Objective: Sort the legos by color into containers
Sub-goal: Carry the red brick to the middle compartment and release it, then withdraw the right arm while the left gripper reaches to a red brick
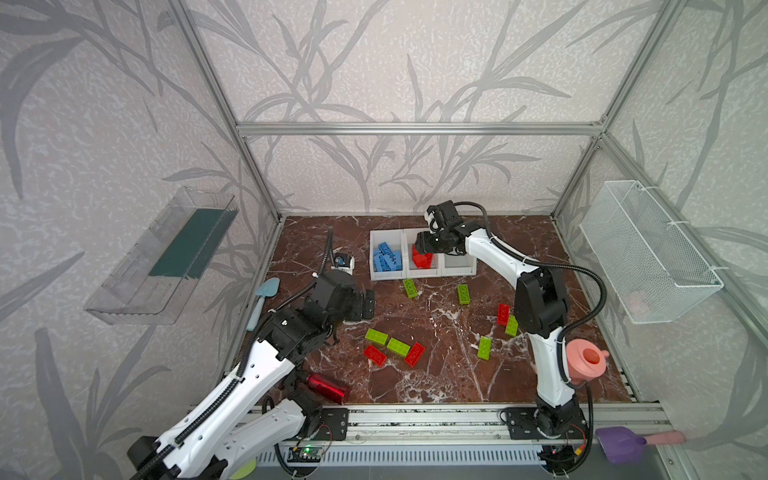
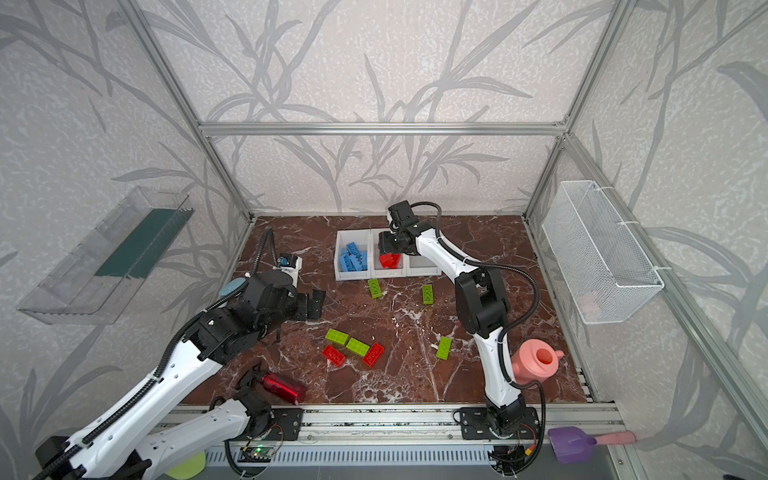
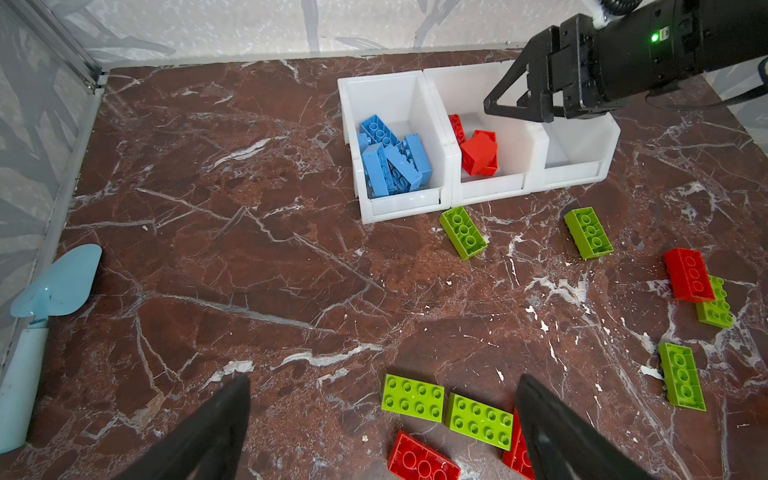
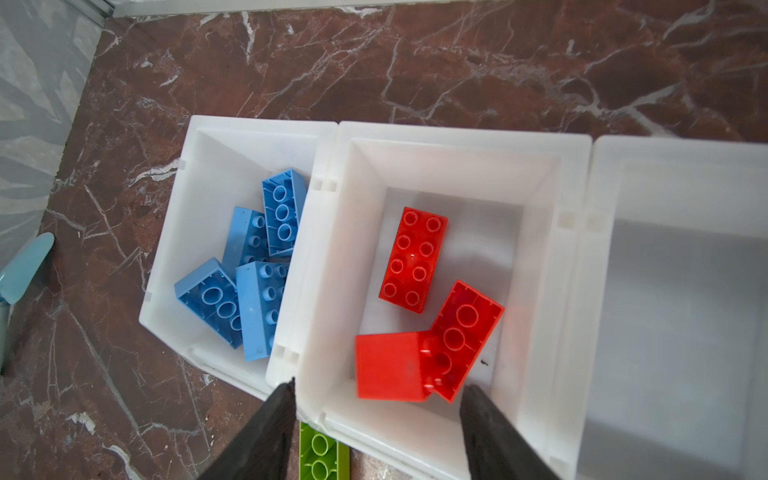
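Three joined white containers [image 1: 386, 275] stand at the back of the table. The left one holds several blue legos [image 4: 249, 291], the middle one three red legos [image 4: 413, 257], and the right one [image 4: 681, 291] is empty. My right gripper [image 4: 380, 386] hangs open over the middle container's front, holding nothing; a tilted red lego [image 4: 388, 365] lies below it. My left gripper [image 3: 384, 379] is open above the table, over two green legos [image 3: 413, 398] and a red one [image 3: 422, 459]. More green [image 1: 463, 294] and red [image 1: 503, 314] legos lie loose on the table.
A red metal bottle [image 1: 328, 387] lies near the front left by the left arm. A light blue scoop [image 1: 266, 291] rests at the left edge, a pink watering can [image 1: 588, 361] at the right. A wire basket [image 1: 648, 253] and a clear tray [image 1: 162, 257] hang on the side walls.
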